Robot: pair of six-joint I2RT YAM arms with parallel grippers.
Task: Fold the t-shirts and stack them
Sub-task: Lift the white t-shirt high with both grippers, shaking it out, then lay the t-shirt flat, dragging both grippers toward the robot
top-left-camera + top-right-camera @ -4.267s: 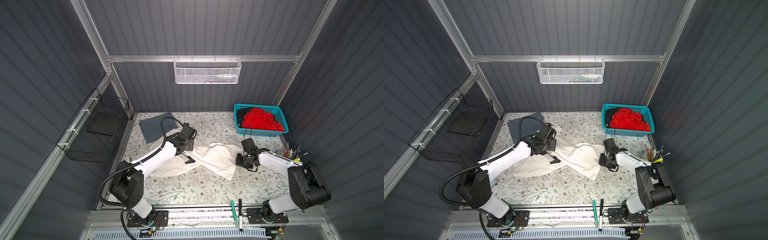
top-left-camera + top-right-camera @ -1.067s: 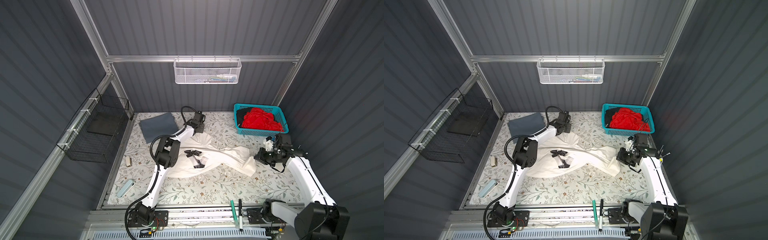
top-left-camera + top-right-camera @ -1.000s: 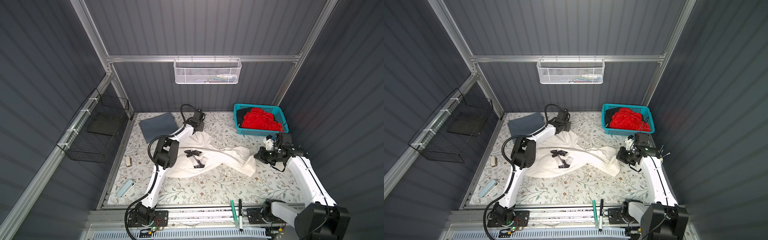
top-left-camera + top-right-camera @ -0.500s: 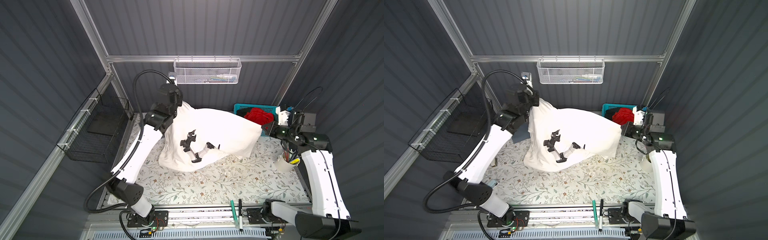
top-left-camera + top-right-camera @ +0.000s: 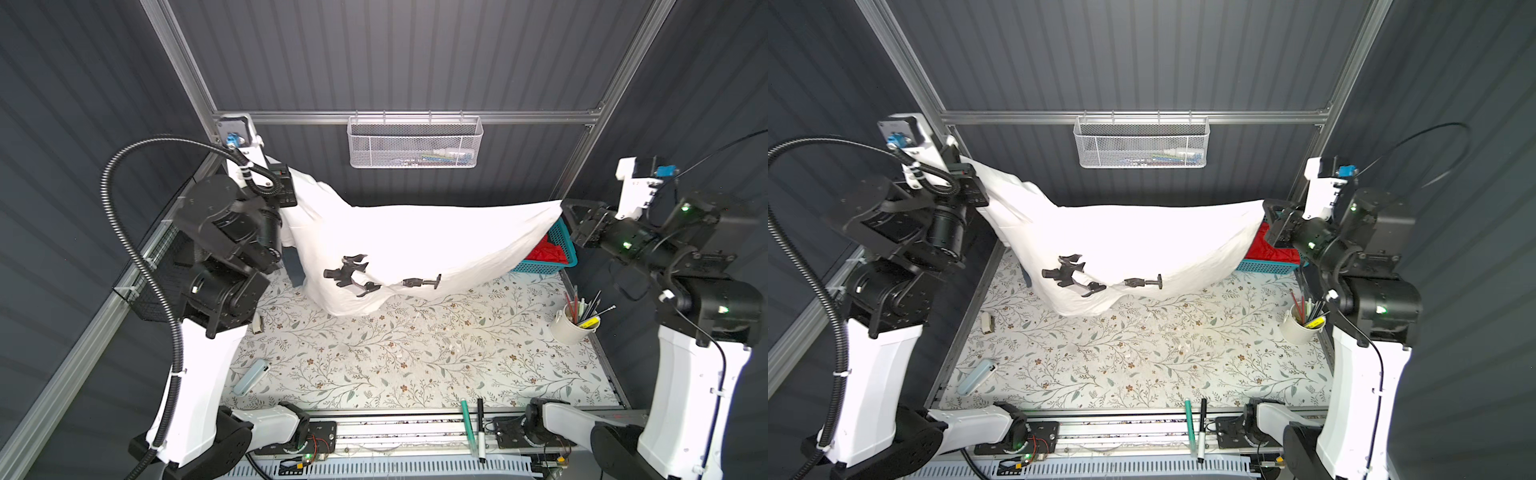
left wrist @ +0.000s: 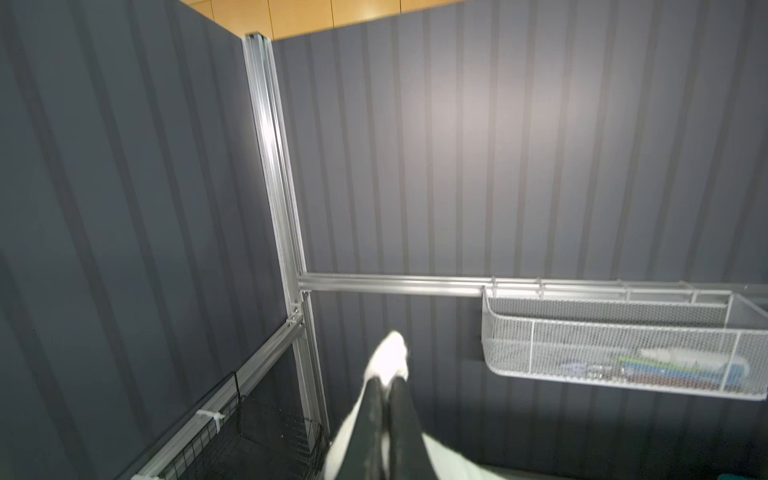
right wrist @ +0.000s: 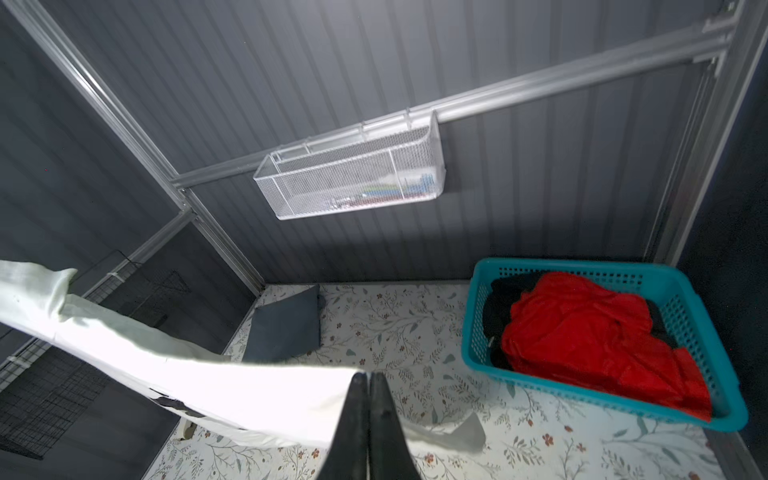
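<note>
Shirt (image 5: 415, 237), off-white, hangs pinched by left end effector (image 6: 386, 381) and right end effector (image 7: 369, 377); grey shirt (image 7: 286, 324) shows clearly in right wrist view only.

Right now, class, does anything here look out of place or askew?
The white shirt hangs lopsided between the left gripper and right gripper, sagging lowest toward the left. A pale blue item lies stray on the table.
</note>
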